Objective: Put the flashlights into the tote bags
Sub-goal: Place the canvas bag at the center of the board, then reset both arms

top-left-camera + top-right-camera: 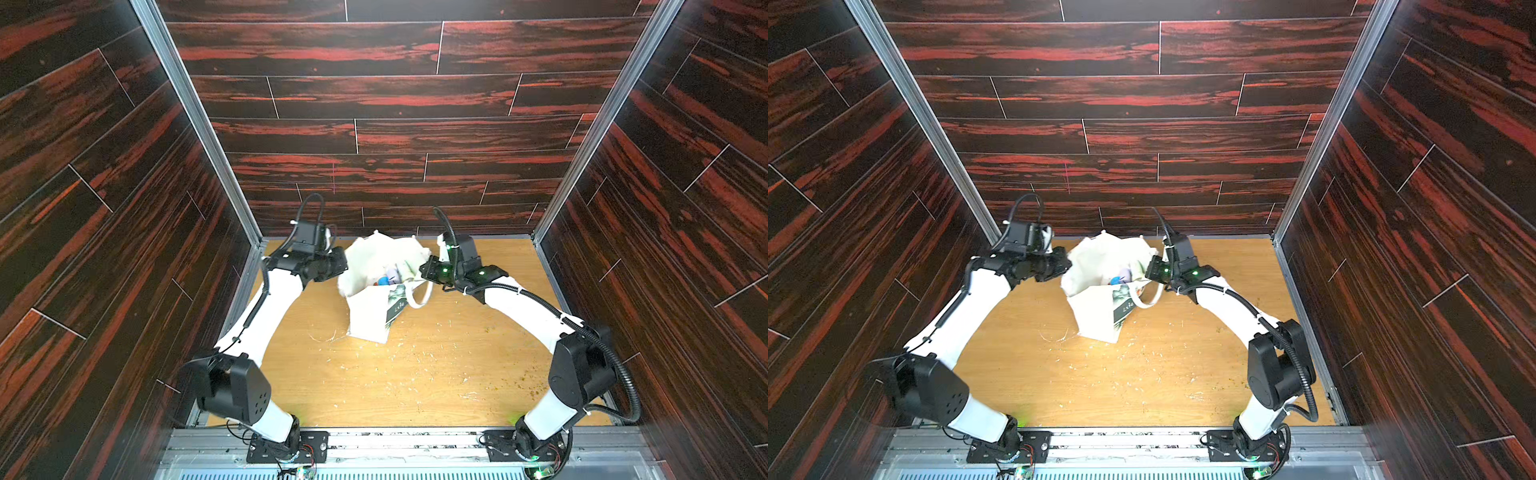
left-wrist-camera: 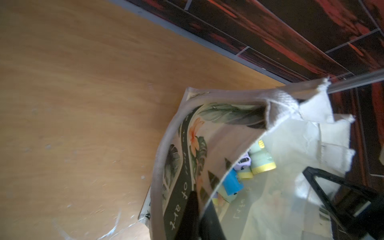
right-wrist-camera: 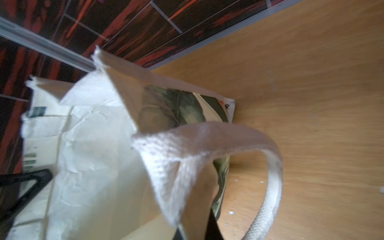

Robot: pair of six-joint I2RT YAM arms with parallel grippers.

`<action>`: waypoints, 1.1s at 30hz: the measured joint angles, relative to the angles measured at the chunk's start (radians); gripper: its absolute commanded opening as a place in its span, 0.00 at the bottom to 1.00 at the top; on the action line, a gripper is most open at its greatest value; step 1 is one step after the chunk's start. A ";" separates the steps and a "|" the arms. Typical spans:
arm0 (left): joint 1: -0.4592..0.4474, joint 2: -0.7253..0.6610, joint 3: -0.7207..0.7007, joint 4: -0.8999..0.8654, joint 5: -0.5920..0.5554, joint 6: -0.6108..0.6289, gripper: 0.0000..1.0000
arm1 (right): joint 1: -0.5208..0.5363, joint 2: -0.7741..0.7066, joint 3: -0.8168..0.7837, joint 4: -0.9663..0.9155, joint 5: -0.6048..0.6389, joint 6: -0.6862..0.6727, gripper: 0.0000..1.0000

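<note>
Clear pass over front half of table (image 1: 415,374). Blocked at back centre by tote bag (image 1: 368,311), mouth up, rims pinched by left gripper (image 1: 343,266) and right gripper (image 1: 422,268). Narrow way in from above between them, flashlights (image 2: 232,184) at bottom. Loop handle (image 1: 420,297) drooping beside right gripper.

The tote bag (image 1: 370,309) stands mouth up on the desk (image 1: 415,374), toward the back middle, between 2 grippers: the left gripper (image 1: 343,266) at its left rim, the right gripper (image 1: 422,268) at its right rim. The flashlights (image 2: 232,185) lie inside at the bottom. A handle (image 1: 419,297) hangs over its front right side.
</note>
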 measured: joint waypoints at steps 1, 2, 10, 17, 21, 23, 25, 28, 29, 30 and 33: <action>-0.006 0.009 0.008 0.004 0.002 -0.001 0.00 | -0.006 0.000 0.003 -0.008 0.001 -0.004 0.00; -0.010 0.015 0.012 0.007 0.003 -0.001 0.00 | -0.009 0.000 0.005 -0.014 0.001 -0.007 0.00; -0.010 0.020 0.012 0.013 -0.003 -0.008 0.44 | -0.010 0.000 0.026 -0.037 -0.003 -0.032 0.31; 0.015 -0.012 0.021 0.012 -0.043 0.010 0.77 | -0.015 -0.009 0.102 0.002 0.005 -0.061 0.73; 0.050 -0.111 -0.009 0.039 -0.090 0.023 0.96 | -0.015 -0.065 0.089 0.005 0.052 -0.083 0.85; 0.067 -0.209 -0.081 0.089 -0.148 0.031 0.99 | -0.017 -0.127 0.045 0.023 0.102 -0.102 0.99; 0.084 -0.325 -0.183 0.138 -0.233 0.036 0.99 | -0.020 -0.211 -0.030 0.046 0.169 -0.131 0.99; 0.117 -0.474 -0.336 0.212 -0.354 0.044 0.99 | -0.035 -0.323 -0.144 0.084 0.309 -0.153 0.99; 0.130 -0.509 -0.381 0.239 -0.391 0.048 0.99 | -0.046 -0.349 -0.177 0.099 0.357 -0.152 0.98; 0.141 -0.538 -0.430 0.269 -0.432 0.056 0.99 | -0.064 -0.375 -0.221 0.122 0.409 -0.153 0.98; 0.160 -0.600 -0.605 0.420 -0.538 0.121 0.99 | -0.133 -0.415 -0.357 0.199 0.526 -0.163 0.98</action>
